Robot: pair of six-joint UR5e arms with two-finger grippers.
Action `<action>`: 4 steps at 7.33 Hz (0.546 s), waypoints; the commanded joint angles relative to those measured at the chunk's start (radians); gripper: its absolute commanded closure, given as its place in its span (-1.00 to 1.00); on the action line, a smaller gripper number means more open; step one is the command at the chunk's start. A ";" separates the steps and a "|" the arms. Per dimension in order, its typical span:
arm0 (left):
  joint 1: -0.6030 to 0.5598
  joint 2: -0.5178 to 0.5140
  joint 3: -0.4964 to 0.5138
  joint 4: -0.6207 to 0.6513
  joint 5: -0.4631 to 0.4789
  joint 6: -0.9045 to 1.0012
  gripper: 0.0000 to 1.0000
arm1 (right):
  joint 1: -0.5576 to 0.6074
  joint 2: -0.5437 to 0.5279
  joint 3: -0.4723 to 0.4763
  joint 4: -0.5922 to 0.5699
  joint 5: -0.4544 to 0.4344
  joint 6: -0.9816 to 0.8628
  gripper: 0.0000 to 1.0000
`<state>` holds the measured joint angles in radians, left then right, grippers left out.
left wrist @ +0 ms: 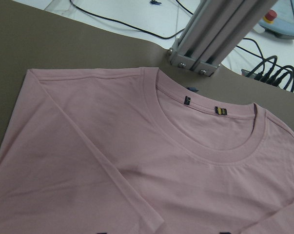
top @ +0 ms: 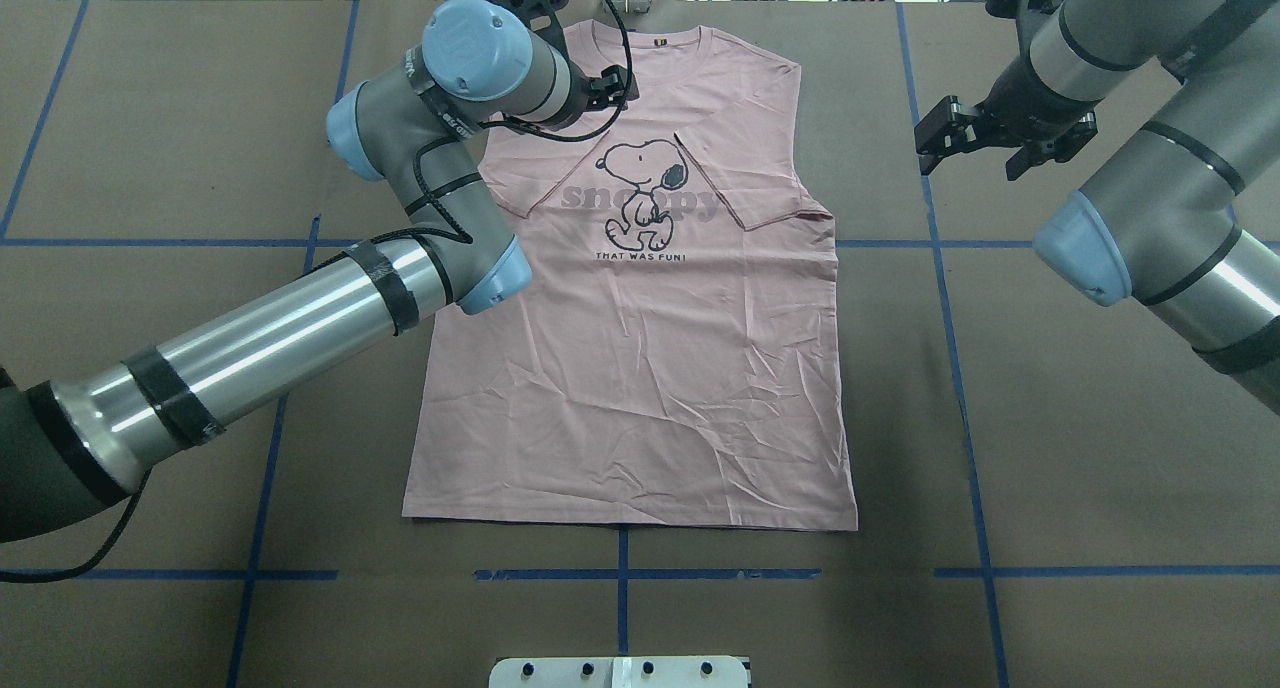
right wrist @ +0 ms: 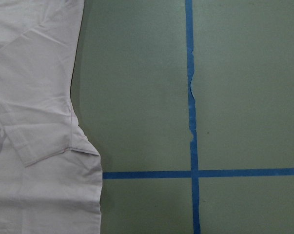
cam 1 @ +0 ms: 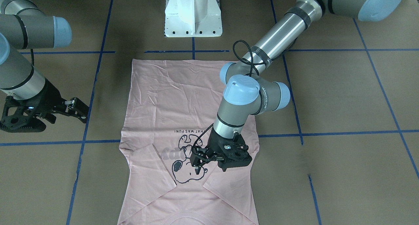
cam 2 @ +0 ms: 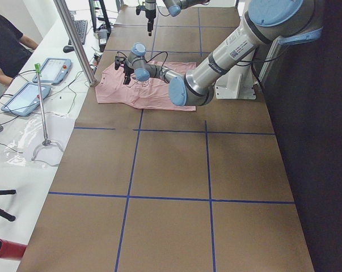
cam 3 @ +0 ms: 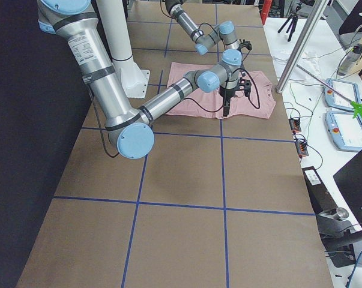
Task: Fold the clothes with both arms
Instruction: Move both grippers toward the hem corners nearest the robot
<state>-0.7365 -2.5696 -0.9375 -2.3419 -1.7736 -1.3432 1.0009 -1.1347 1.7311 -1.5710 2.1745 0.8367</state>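
The pale pink T-shirt (top: 640, 368) lies flat on the brown tabletop (top: 1100, 418), front up, collar (left wrist: 205, 141) pointing away from the robot and hem nearest its white pedestal (cam 1: 193, 15). Both short sleeves are turned inward onto the chest, and their edges slant across the grey lettering on either side of the cartoon dog (top: 645, 183). The left arm reaches out over the shirt, and its end effector (cam 1: 195, 162) hangs just above the chest print near the folded left sleeve (cam 1: 226, 185), fingers spread and nothing between them. From its wrist camera I see the collar, the shoulder and a metal post (left wrist: 210, 39) at the tabletop's far edge. The right end effector (cam 1: 86, 114) sits well off the cloth, over bare tabletop beside the shirt's right side, released too, fingers apart and pointing down at the tabletop. Its wrist camera looks down on the shirt's edge, the folded right sleeve (right wrist: 34, 112) and the blue tape lines (right wrist: 193, 122)
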 commanded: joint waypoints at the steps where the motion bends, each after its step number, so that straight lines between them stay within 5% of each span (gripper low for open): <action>1: 0.000 0.151 -0.291 0.182 -0.102 0.009 -1.00 | -0.065 -0.087 0.104 0.041 -0.027 0.068 -1.00; 3: 0.002 0.388 -0.666 0.358 -0.105 0.106 -1.00 | -0.190 -0.238 0.226 0.226 -0.114 0.282 -1.00; 4: 0.005 0.469 -0.796 0.404 -0.107 0.110 -1.00 | -0.290 -0.249 0.264 0.227 -0.215 0.418 -1.00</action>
<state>-0.7344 -2.2220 -1.5411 -2.0162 -1.8773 -1.2558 0.8197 -1.3435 1.9391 -1.3841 2.0627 1.0989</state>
